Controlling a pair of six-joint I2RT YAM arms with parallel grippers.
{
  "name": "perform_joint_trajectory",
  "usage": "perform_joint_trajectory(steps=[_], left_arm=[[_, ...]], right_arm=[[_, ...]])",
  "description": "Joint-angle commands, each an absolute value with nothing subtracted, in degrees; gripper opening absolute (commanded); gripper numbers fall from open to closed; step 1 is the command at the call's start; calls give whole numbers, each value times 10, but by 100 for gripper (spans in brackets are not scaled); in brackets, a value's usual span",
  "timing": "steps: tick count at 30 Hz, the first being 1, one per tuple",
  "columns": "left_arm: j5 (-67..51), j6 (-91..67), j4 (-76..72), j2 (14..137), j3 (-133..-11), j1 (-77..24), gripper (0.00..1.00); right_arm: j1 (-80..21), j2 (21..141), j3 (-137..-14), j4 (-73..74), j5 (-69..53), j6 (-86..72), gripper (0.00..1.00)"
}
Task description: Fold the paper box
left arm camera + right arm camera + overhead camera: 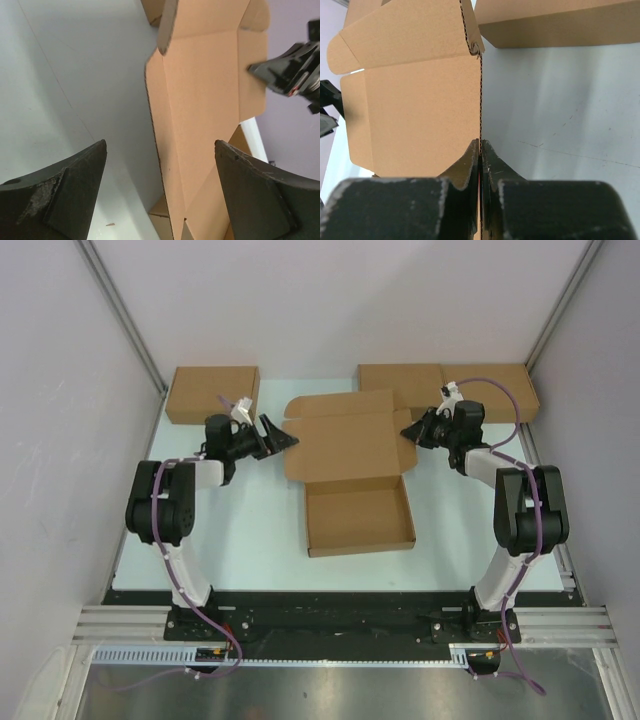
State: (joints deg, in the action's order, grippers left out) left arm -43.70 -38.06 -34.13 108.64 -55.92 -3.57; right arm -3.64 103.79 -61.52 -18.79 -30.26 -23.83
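Right end effector (480,146) pinches paper box (415,110) — left end effector (160,143) gapes.

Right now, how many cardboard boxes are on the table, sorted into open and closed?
Open box: 1
Closed boxes: 3 (back-left box, back-right box, far-right box)
Total: 4

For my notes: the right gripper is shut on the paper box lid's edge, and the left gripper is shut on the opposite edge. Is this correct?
Not quite. The left wrist view shows the left gripper open, jaws wide apart, facing that edge. The right gripper is indeed shut on the paper box lid's edge.
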Motion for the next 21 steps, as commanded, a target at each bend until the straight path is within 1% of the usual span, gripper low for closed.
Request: perform_joint_trajectory(steps=[1, 3, 6, 17, 19, 20, 21], left_arm=[[-421, -302, -277, 1051, -563, -56, 92], [-404, -297, -270, 1055, -563, -61, 91], [-396, -301, -274, 1058, -563, -61, 83], [-397, -312, -293, 1049, -572, -55, 72], [-400, -315, -294, 1054, -578, -54, 67], [-403, -323, -305, 1053, -580, -54, 60], [-405, -330, -313, 1055, -579, -54, 57]], right_arm=[[-35, 1007, -633, -186, -294, -229, 0], [-37, 1007, -633, -186, -294, -229, 0], [-38, 1006, -633, -186, -294, -229, 0], [-39, 1008, -633, -181, -290, -224, 0], [-40, 1007, -633, -178, -287, -221, 0], [-40, 1006, -633, -178, -287, -221, 0], [-41, 1007, -633, -176, -286, -221, 0]])
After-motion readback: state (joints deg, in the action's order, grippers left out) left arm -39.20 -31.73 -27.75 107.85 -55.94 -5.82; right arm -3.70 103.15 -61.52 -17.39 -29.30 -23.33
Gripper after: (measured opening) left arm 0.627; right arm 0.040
